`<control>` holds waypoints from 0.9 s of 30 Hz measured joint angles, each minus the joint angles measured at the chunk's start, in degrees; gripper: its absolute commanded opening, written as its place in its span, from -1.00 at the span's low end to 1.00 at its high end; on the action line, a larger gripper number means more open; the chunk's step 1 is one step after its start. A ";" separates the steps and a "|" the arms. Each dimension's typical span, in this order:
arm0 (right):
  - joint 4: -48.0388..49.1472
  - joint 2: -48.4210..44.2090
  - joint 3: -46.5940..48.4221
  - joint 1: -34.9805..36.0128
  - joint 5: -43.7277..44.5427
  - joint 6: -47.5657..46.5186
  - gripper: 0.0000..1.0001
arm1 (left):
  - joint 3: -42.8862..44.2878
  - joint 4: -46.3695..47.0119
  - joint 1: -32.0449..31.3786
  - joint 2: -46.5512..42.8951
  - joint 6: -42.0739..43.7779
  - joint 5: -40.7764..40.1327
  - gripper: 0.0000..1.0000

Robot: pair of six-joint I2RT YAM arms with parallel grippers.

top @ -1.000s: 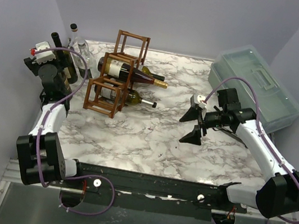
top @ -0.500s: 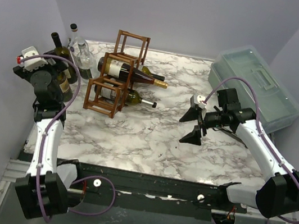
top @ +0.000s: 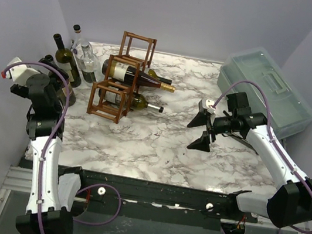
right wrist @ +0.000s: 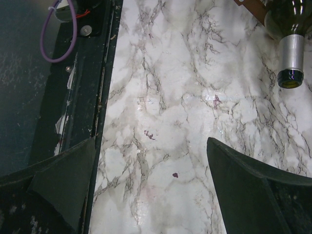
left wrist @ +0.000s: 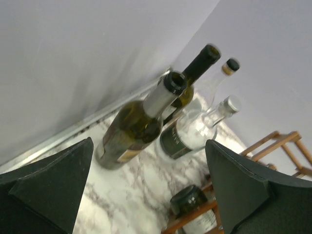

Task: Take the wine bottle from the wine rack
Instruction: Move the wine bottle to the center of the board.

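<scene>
The reddish-brown wine rack stands at the back left of the marble table. A dark wine bottle lies in its middle tier and a green one in its lowest tier, necks pointing right. My left gripper is open, raised left of the rack. In the left wrist view the left gripper looks down on a green bottle standing free on the table, with the rack at the right. My right gripper hangs open over bare marble right of the rack; the right gripper holds nothing.
Standing bottles crowd the back-left corner: a dark one and clear ones. A translucent lidded box sits at the back right. The lower bottle's neck pokes into the right wrist view. The dark front rail edges the table.
My left gripper has opened and pulled back and up, away from the green bottle it had held, which now stands by the wall. The right arm has not moved.
</scene>
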 measured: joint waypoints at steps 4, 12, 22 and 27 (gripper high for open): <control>0.04 0.00 0.00 0.00 0.00 0.04 0.99 | 0.61 -7.30 -1.03 -1.42 -2.64 -0.31 0.97; 0.20 0.00 0.00 0.00 0.37 0.13 0.99 | 0.59 -14.47 -3.41 -8.55 -4.04 0.92 0.97; 4.46 0.22 0.24 0.00 2.86 2.29 0.99 | -4.22 -14.86 -4.83 -16.35 0.33 16.92 0.98; 4.72 3.34 4.39 0.00 4.02 0.92 0.99 | -10.12 -9.51 -4.83 -20.24 4.20 27.69 0.97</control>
